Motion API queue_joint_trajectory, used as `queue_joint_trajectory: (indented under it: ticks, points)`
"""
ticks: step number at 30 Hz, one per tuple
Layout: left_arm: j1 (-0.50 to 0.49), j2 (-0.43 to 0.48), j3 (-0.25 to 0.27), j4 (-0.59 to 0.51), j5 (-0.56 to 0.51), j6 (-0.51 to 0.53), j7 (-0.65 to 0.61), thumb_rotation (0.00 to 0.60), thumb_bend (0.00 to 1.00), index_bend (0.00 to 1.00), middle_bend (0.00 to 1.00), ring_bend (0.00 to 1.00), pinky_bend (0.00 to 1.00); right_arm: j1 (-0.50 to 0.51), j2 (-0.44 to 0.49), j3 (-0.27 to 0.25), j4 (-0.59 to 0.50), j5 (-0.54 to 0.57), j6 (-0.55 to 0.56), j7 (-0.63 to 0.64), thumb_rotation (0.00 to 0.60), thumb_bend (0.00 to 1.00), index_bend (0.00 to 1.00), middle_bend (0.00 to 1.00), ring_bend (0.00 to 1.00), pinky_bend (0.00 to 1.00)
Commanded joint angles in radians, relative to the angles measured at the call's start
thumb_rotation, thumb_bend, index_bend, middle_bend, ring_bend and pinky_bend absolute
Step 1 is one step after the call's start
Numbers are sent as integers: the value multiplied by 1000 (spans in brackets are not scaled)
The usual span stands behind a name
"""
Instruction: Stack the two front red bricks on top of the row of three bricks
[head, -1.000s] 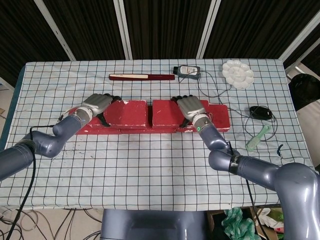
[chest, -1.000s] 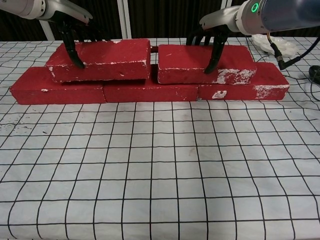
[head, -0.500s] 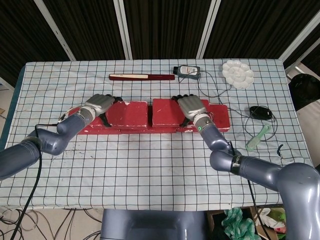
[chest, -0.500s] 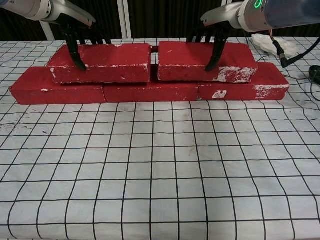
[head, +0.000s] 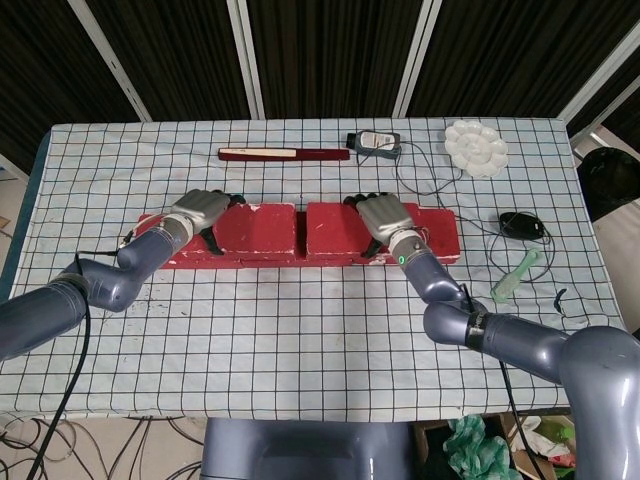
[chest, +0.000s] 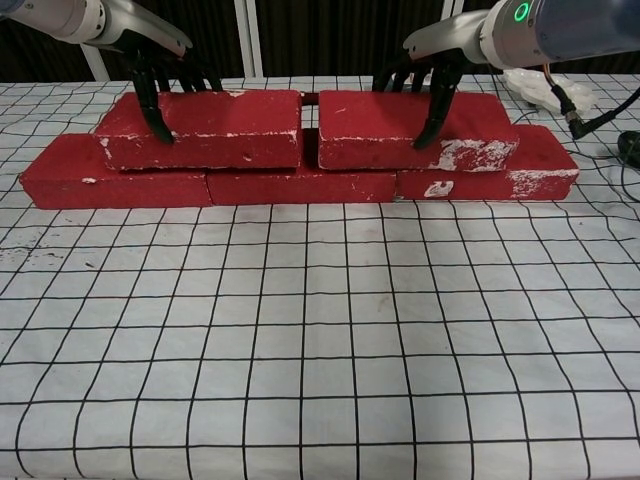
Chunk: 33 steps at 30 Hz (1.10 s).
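- A row of three red bricks (chest: 300, 186) is lying on a checked tablecloth (chest: 320, 330), and everything else is placed relative to it.
- The left upper brick (chest: 205, 127) is being grasped by the left hand (head: 200, 211), with fingers curled over its front and back faces.
- The right upper brick (chest: 400, 125) is being grasped by the right hand (head: 380, 215) likewise.
- Both upper bricks are resting on the row, a narrow gap between them.
- Behind the row, a white paint palette (head: 476, 147) is lying.
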Motion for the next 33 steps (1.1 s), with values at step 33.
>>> queue_joint_trajectory:
  ticks: [33]
  points:
    - [-57, -19, 79, 0, -89, 30, 9, 600, 206, 130, 158, 67, 180, -1, -28, -8, 54, -37, -14, 35, 600, 172, 161, 203, 154, 209]
